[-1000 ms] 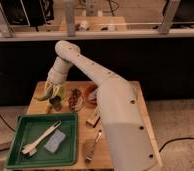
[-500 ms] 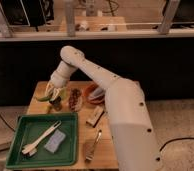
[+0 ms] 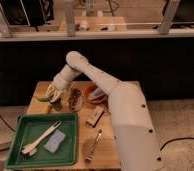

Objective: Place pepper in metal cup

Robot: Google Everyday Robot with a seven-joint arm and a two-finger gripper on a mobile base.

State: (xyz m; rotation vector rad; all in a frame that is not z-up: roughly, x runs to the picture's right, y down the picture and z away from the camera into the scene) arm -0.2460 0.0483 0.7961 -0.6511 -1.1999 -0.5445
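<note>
My gripper [image 3: 53, 93] hangs low over the back left corner of the wooden table [image 3: 107, 150], at the end of the white arm that reaches in from the lower right. A slim light-green pepper [image 3: 43, 99] pokes out to the left from under the gripper, right at its tip. I cannot tell whether it is held or lies on the table. I cannot make out the metal cup. The gripper covers the spot just left of the bowl of brown-red pieces.
A bowl of brown-red pieces [image 3: 74, 99] stands just right of the gripper, and a reddish-orange bowl [image 3: 95, 94] beyond it. A green tray [image 3: 17, 150] at the front left holds a white utensil [image 3: 40, 138] and a grey-blue pad [image 3: 55, 141]. A wooden block [image 3: 95, 116] and a fork [image 3: 93, 145] lie near the arm.
The gripper has shifted slightly down over the table's back left corner. The arm's big lower link is in about the same place in the view.
</note>
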